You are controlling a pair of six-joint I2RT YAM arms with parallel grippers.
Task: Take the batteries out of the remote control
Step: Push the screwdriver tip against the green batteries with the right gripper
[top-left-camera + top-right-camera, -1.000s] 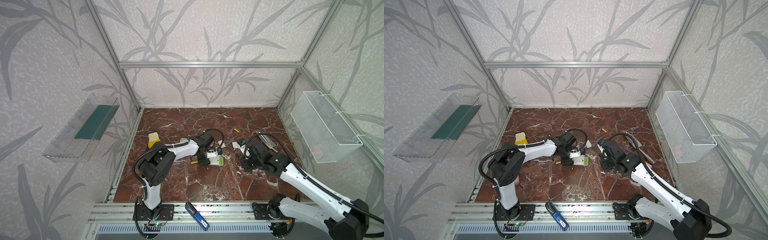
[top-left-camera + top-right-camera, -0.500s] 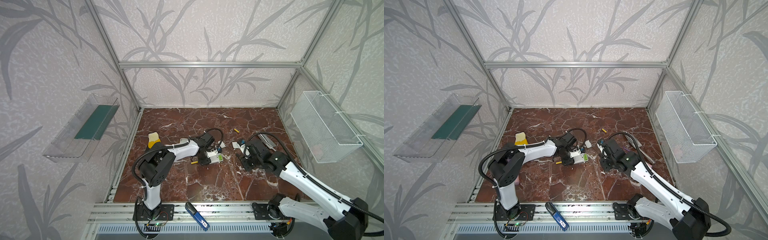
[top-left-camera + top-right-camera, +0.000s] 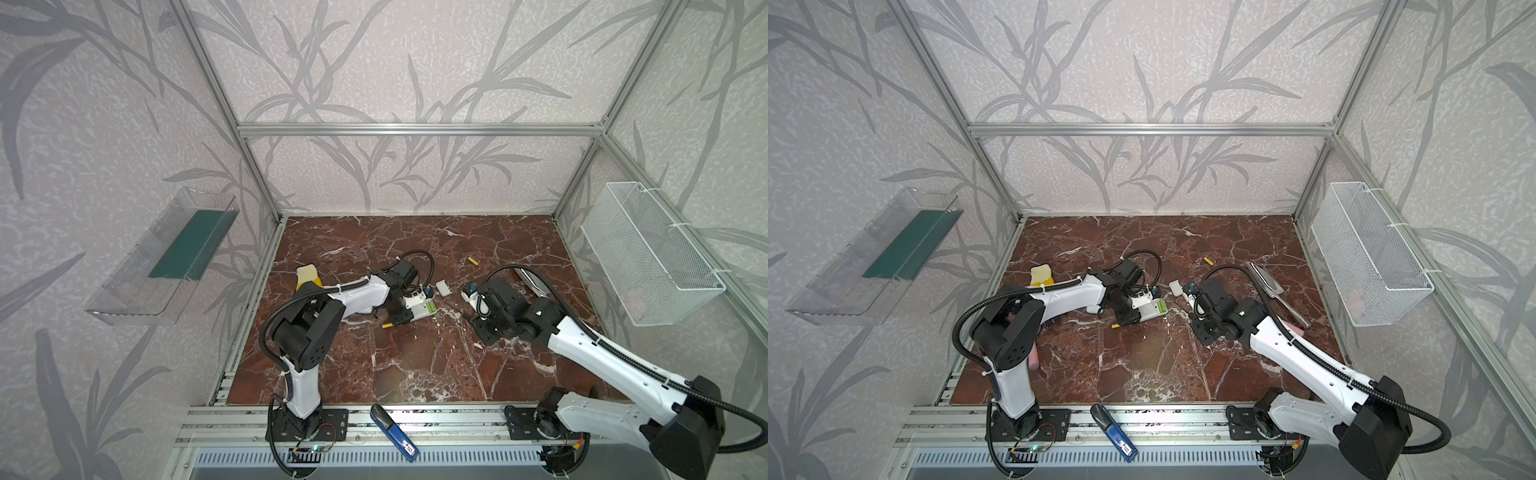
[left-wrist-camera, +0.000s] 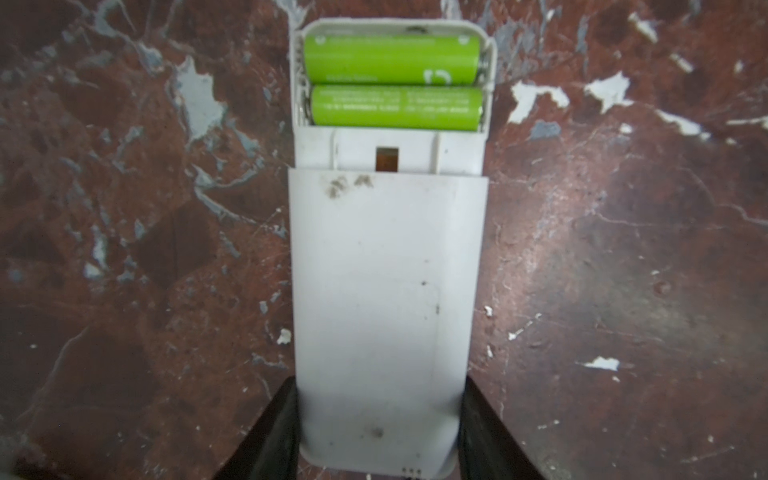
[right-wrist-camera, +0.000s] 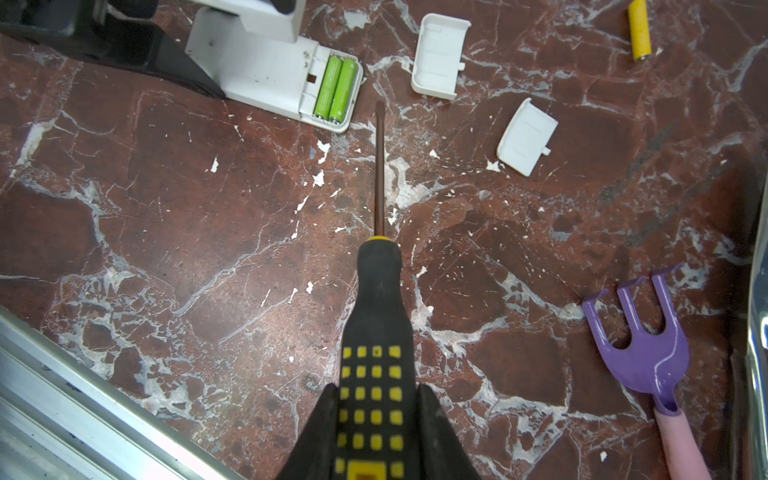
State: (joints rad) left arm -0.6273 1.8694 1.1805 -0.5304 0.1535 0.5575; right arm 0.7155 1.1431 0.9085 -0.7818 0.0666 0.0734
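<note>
**Two green cells sit in the open remote, two yellow ones lie loose**

My left tool [image 4: 379, 401] is clenched on the remote control [image 4: 386, 270], one finger pressed to each long side at the end away from the battery bay. The remote is a white slab with its back facing up, scuffed and spotted with dirt, low over the red marble counter [image 5: 166, 208]. I cannot tell whether it touches the counter.

Its bay is uncovered. The two light green batteries [image 4: 392, 62] lie in it side by side, touching along their length and set crosswise to the remote's long axis. They are glossy, with faint pale print on their sleeves.

One yellow battery [image 3: 472, 260] lies alone on the counter, well apart from the remote towards the back wall. A second yellow battery [image 3: 387, 326] lies just beside my left tool on the near side.

Two white covers are on the counter next to the open bay. The first cover [image 5: 439, 56] is nearer the remote and the second cover [image 5: 527, 136] is a little further off.

My right tool [image 5: 376, 399] is clamped on the black-and-yellow handle of the screwdriver [image 5: 376, 299]. The shaft points at the bay end of the remote, and the tip is close to it but apart from it. A purple rake [image 5: 640, 340] lies off to the side.
</note>
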